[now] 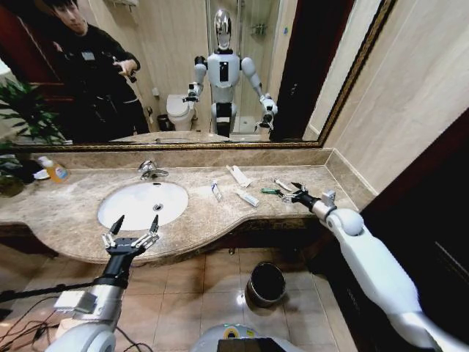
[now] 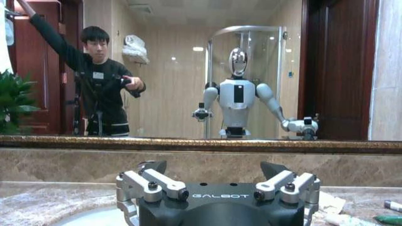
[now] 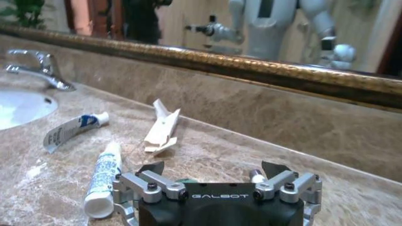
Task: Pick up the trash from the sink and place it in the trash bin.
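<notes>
The trash lies on the marble countertop to the right of the white sink. It includes a blue-printed tube, a white tube, a torn white packet and a small green tube. My right gripper is open and low over the counter, with the green tube just below its fingers. My left gripper hovers open at the sink's front rim, holding nothing. The trash bin stands on the floor below the counter.
A chrome tap stands behind the basin. A yellow-orange soap bottle and a plant are at the far left. A large mirror backs the counter, and a wall closes in the right end.
</notes>
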Motion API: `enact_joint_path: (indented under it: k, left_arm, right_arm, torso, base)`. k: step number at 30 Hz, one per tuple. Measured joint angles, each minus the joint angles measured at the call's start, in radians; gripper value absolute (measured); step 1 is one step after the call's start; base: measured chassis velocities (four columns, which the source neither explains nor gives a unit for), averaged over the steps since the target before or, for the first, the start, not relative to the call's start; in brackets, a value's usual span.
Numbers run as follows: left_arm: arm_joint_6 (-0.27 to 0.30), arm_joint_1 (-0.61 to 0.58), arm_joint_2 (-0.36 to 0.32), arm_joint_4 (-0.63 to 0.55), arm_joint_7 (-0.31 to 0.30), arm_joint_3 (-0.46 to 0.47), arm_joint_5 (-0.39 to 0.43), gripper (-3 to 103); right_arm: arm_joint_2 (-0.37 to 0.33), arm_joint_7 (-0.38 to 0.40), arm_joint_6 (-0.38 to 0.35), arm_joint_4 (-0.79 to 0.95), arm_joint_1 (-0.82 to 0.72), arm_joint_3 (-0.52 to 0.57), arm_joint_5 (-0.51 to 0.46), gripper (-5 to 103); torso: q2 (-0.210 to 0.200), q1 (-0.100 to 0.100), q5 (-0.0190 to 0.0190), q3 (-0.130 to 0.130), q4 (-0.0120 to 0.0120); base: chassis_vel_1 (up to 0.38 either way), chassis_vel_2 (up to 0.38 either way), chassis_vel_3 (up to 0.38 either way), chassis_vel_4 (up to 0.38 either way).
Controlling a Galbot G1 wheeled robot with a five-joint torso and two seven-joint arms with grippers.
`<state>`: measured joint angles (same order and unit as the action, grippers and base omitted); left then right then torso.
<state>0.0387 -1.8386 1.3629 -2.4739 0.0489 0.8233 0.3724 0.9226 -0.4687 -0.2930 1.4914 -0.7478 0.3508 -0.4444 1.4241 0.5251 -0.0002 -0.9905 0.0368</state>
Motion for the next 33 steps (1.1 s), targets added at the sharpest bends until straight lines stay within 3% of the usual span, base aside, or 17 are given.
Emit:
enact_joint_path:
  k: [3,6,9,12,14,24,27,29,32,33]
  left_arm:
    - [0.000,0.000,0.000,0.000,0.000,0.000,0.000,100]
    - [0.000,0.000,0.000,0.000,0.000,0.000,0.000,100]
    - [0.000,0.000,0.000,0.000,0.000,0.000,0.000,100]
    - [0.000,0.000,0.000,0.000,0.000,0.000,0.000,100]
    - [0.000,0.000,0.000,0.000,0.000,0.000,0.000,100]
    - [0.000,0.000,0.000,0.000,0.000,0.000,0.000,100]
    - [0.000,0.000,0.000,0.000,0.000,0.000,0.000,100]
    - [0.000,0.000,0.000,0.000,0.000,0.000,0.000,100]
    - [0.000,0.000,0.000,0.000,0.000,0.000,0.000,100]
    - [0.000,0.000,0.000,0.000,0.000,0.000,0.000,100]
  right_arm:
    - [-0.001,-0.007,-0.026,-0.030,0.053,-0.044,0.006,100]
    - [0.009,0.034,-0.042,-0.052,0.091,-0.079,0.001,100]
    - [0.037,0.146,-0.080,-0.077,0.127,-0.119,-0.038,100]
    - [0.051,0.181,-0.098,-0.093,0.141,-0.129,-0.047,100]
    - [0.068,0.214,-0.146,-0.128,0.165,-0.135,-0.051,100]
    - [0.068,0.194,-0.189,-0.231,0.222,-0.118,-0.059,100]
    - [0.065,0.177,-0.192,-0.265,0.233,-0.111,-0.076,90]
    - [0.065,0.173,-0.191,-0.268,0.233,-0.110,-0.077,90]
    - [0.067,0.168,-0.191,-0.269,0.231,-0.105,-0.085,75]
    - [0.067,0.168,-0.191,-0.269,0.231,-0.105,-0.085,75]
  torso:
    - [0.000,0.000,0.0001,0.000,0.0000]
    - [0.000,0.000,0.0000,0.000,0.0000]
    - [0.000,0.000,0.0001,0.000,0.0001]
    - [0.000,0.000,0.0002,0.000,0.0001]
    - [0.000,0.000,0.0001,0.000,0.0001]
    - [0.000,0.000,0.0000,0.000,0.0000]
    - [0.000,0.000,0.0002,0.000,0.0000]
    - [0.000,0.000,0.0003,0.000,-0.0001]
    - [0.000,0.000,0.0002,0.000,0.0000]
    - [0.000,0.000,0.0002,0.000,0.0000]
  base:
    - [0.000,0.000,0.000,0.000]
    - [0.000,0.000,0.000,0.000]
    - [0.000,0.000,0.000,0.000]
    - [0.000,0.000,0.000,0.000]
    - [0.000,0.000,0.000,0.000]
    - [0.000,0.000,0.000,0.000]
    - [0.000,0.000,0.000,0.000]
    - [0.000,0.000,0.000,0.000]
    - [0.000,0.000,0.000,0.000]
    - [0.000,0.000,0.000,0.000]
